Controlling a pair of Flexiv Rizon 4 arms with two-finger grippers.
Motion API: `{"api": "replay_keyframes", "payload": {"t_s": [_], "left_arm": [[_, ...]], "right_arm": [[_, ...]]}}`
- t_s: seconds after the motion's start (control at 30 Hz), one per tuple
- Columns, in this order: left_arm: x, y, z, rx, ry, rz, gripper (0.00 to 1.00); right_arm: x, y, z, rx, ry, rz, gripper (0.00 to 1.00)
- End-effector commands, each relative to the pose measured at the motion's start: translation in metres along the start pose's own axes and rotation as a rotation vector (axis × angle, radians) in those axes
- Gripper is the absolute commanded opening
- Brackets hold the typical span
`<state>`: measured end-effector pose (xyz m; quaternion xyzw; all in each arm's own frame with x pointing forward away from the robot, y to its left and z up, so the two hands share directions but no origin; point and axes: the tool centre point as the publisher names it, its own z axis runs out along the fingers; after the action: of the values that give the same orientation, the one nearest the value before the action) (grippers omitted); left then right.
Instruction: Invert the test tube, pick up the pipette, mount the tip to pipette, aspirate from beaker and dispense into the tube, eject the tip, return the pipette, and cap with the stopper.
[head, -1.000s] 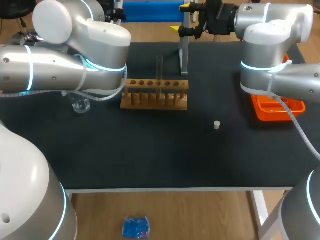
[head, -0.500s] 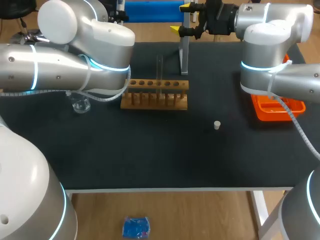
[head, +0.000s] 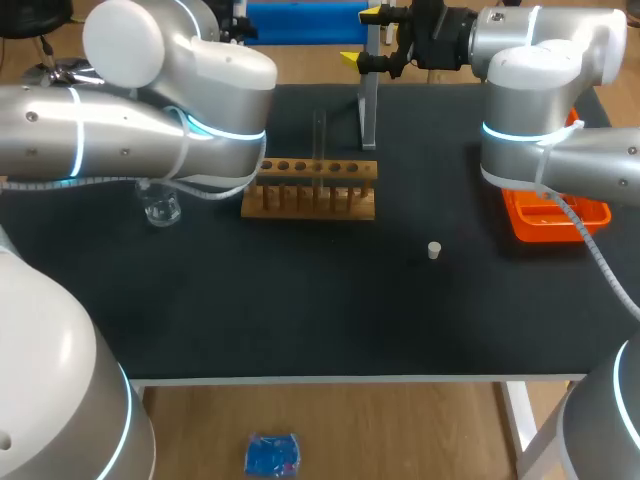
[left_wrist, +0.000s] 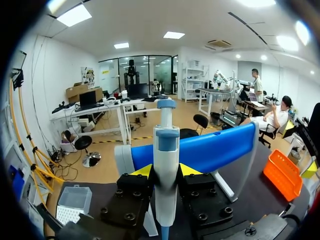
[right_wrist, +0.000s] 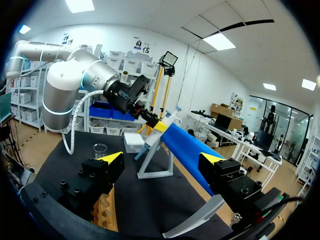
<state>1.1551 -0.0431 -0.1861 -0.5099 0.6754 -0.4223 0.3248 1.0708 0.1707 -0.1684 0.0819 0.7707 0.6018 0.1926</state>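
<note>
Between yellow tips of left pincer (left_wrist: 166, 171): pipette (left_wrist: 166, 142), clamped both sides; right pincer (right_wrist: 162, 159) spread wide, blue stand (right_wrist: 186, 149) ahead.

Head view: the left arm (head: 150, 130) overlaps the top of the beaker (head: 160, 211); left wrist view: the lower end of the pipette (left_wrist: 166, 160) is cut off at the edge.

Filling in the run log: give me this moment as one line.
left gripper: shut on pipette | right gripper: open | test tube: standing in rack | stopper: on table
</note>
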Motion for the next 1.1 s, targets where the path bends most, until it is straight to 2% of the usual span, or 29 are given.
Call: {"api": "replay_keyframes", "payload": {"t_s": [0.03, 0.33, 1.1], "left_arm": [[0.0, 0.001, 0.002, 0.007, -0.015, 0.003, 0.0], [-0.005, 0.004, 0.007, -0.014, -0.045, -0.003, 0.0], [-0.004, 0.014, 0.021, -0.047, -0.042, -0.015, 0.0]], "right_arm": [[0.0, 0.0, -0.001, 0.0, 0.0, -0.001, 1.0], [0.0, 0.0, -0.001, 0.0, 0.0, -0.001, 1.0], [0.0, 0.0, -0.001, 0.0, 0.0, -0.001, 1.0]]}}
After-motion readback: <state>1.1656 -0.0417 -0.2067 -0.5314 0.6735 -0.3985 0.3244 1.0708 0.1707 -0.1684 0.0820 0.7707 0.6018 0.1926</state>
